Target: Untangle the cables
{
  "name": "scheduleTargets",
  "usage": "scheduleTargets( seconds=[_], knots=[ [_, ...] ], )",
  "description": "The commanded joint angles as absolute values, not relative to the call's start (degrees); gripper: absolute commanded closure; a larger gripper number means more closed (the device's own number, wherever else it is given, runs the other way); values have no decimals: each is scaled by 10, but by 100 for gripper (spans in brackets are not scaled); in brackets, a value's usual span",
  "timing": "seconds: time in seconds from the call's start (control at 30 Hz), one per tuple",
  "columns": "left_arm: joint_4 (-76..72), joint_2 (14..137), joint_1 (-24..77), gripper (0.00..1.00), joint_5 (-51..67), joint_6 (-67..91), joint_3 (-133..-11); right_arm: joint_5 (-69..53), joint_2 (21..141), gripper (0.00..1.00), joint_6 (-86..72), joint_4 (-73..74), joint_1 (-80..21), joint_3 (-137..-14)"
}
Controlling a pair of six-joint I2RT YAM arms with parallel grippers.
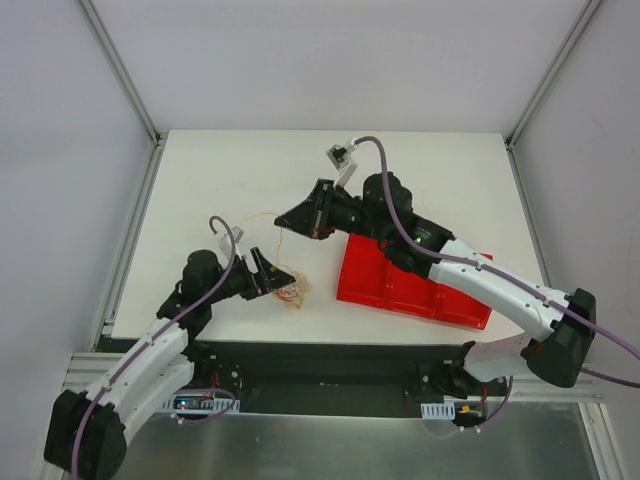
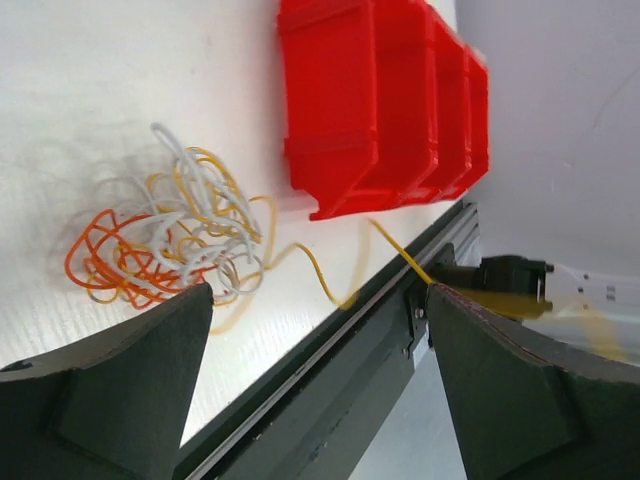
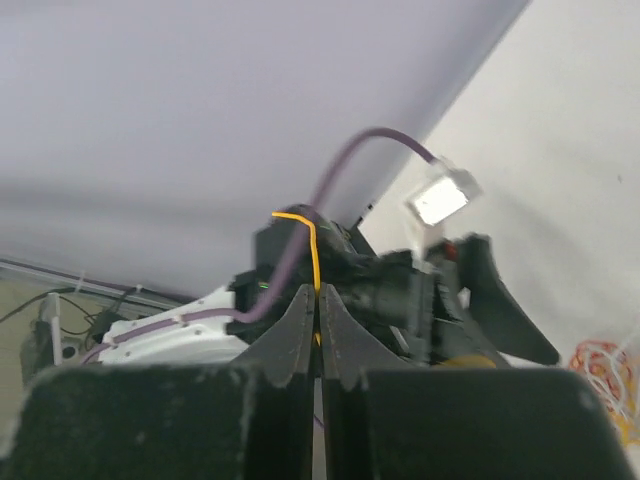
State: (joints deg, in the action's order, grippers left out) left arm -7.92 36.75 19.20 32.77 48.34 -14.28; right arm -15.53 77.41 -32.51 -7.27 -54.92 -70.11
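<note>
The cables are a small tangle (image 1: 292, 291) of orange, white and yellow wire on the white table, near the front edge. In the left wrist view the tangle (image 2: 170, 240) lies just beyond my left fingertip, and one yellow strand (image 2: 335, 285) trails off to the right. My left gripper (image 1: 273, 275) is open and empty beside the tangle. My right gripper (image 1: 285, 218) is raised above the table behind the tangle. It is shut (image 3: 318, 292) on a thin yellow strand (image 3: 315, 245) that rises from between its tips.
A red bin (image 1: 410, 285) with several compartments stands at the right front, and it shows in the left wrist view (image 2: 370, 100) too. The table's dark front rail (image 2: 330, 370) runs close by the tangle. White walls enclose the table.
</note>
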Motion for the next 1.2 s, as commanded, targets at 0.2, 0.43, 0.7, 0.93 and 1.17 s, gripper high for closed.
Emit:
scheduleTargets(
  seconds=[0.2, 0.43, 0.7, 0.93, 1.17],
  knots=[
    [-190, 656, 227, 31, 278, 539, -180, -150, 738, 99, -263, 45, -581, -909],
    [-157, 682, 227, 32, 204, 529, -176, -82, 680, 99, -164, 195, -589, -1026],
    [-100, 656, 202, 32, 150, 501, -171, 42, 584, 99, -85, 282, -591, -1043],
    [-82, 594, 148, 35, 139, 492, -140, 113, 557, 99, -48, 297, -591, -1068],
    [-26, 530, 83, 35, 155, 453, -148, 157, 539, 99, -4, 294, -591, -1088]
  ],
)
